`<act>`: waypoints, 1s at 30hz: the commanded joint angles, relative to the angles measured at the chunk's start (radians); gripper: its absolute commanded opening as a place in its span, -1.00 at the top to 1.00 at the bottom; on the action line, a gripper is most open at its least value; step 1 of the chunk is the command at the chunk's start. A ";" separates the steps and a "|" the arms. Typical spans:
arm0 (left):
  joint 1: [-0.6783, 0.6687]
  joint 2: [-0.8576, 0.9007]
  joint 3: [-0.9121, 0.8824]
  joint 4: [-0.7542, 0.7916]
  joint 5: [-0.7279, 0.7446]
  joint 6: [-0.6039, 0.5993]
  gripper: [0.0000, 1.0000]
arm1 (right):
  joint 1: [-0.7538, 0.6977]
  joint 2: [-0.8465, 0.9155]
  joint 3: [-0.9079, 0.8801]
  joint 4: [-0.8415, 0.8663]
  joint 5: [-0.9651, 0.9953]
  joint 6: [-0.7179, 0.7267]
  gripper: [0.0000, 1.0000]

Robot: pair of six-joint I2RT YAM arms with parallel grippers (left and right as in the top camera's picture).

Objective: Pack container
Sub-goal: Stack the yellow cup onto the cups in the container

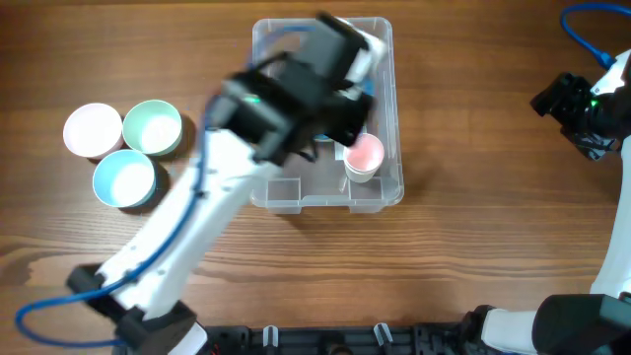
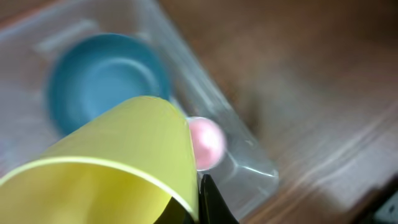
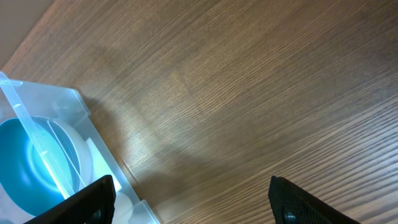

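Near the middle of the bench (image 1: 473, 247) lies the container (image 1: 325, 204), its long side running away from the robot. It sits directly under the left tool (image 1: 335, 54), which hangs over its far half gripping a yellow cup (image 2: 118, 162). Inside the container are a blue bowl (image 2: 102, 81) and a pink cup (image 1: 363, 156), the cup near the right front corner. Well off to the container's right, the right tool (image 3: 191, 182) is spread wide above bare wood. Three small bowls (image 1: 125, 178) cluster on the bench left of the container

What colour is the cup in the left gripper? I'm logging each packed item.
The cup is yellow, clearest in the left wrist view.
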 commanded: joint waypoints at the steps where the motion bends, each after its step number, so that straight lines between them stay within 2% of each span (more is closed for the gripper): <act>1: -0.104 0.111 -0.008 0.022 -0.013 0.051 0.92 | 0.005 0.011 -0.007 0.000 -0.017 -0.018 -0.60; 6: -0.119 0.252 -0.008 -0.010 -0.014 0.027 0.92 | 0.005 0.011 -0.006 -0.001 -0.017 -0.017 -0.60; 11: -0.103 0.271 -0.008 -0.014 -0.014 0.027 0.91 | 0.005 0.011 -0.007 -0.001 -0.017 -0.018 -0.60; 12: -0.098 0.271 -0.008 -0.017 -0.014 0.027 0.78 | 0.005 0.011 -0.007 -0.002 -0.017 -0.018 -0.60; 13: -0.091 0.271 -0.008 -0.023 -0.014 0.027 0.49 | 0.005 0.011 -0.007 -0.002 -0.017 -0.018 -0.60; 14: -0.084 0.271 -0.008 -0.027 -0.014 0.027 0.43 | 0.005 0.011 -0.007 -0.002 -0.017 -0.018 -0.60; 16: -0.069 0.271 -0.008 -0.028 -0.014 0.023 0.10 | 0.005 0.011 -0.007 -0.002 -0.017 -0.018 -0.59; 18: -0.063 0.271 -0.008 -0.030 -0.014 0.023 0.12 | 0.005 0.011 -0.007 -0.002 -0.017 -0.018 -0.60; 19: -0.060 0.271 -0.008 -0.032 -0.016 0.023 0.19 | 0.005 0.011 -0.007 -0.002 -0.017 -0.018 -0.60; 20: -0.058 0.267 -0.008 -0.042 -0.044 0.020 0.47 | 0.005 0.011 -0.007 -0.002 -0.017 -0.018 -0.60; 21: -0.051 0.258 -0.008 -0.057 -0.101 -0.009 0.48 | 0.005 0.011 -0.007 -0.002 -0.017 -0.018 -0.60; 22: -0.041 0.240 -0.008 -0.074 -0.173 -0.044 0.41 | 0.005 0.011 -0.007 -0.002 -0.017 -0.018 -0.60; 24: 0.027 0.158 -0.008 -0.124 -0.317 -0.104 0.27 | 0.005 0.011 -0.007 -0.002 -0.017 -0.018 -0.60; 25: 0.089 0.099 -0.008 -0.138 -0.328 -0.116 -0.07 | 0.005 0.011 -0.007 -0.002 -0.017 -0.018 -0.60; 26: 0.171 0.040 -0.008 -0.141 -0.328 -0.140 -0.23 | 0.005 0.011 -0.007 -0.002 -0.017 -0.018 -0.60; 28: 0.424 -0.066 -0.008 -0.140 -0.256 -0.191 -0.35 | 0.005 0.011 -0.007 -0.002 -0.017 -0.018 -0.60; 30: 0.627 -0.080 -0.008 -0.133 -0.161 -0.191 -0.31 | 0.006 0.011 -0.007 -0.001 -0.017 -0.017 -0.60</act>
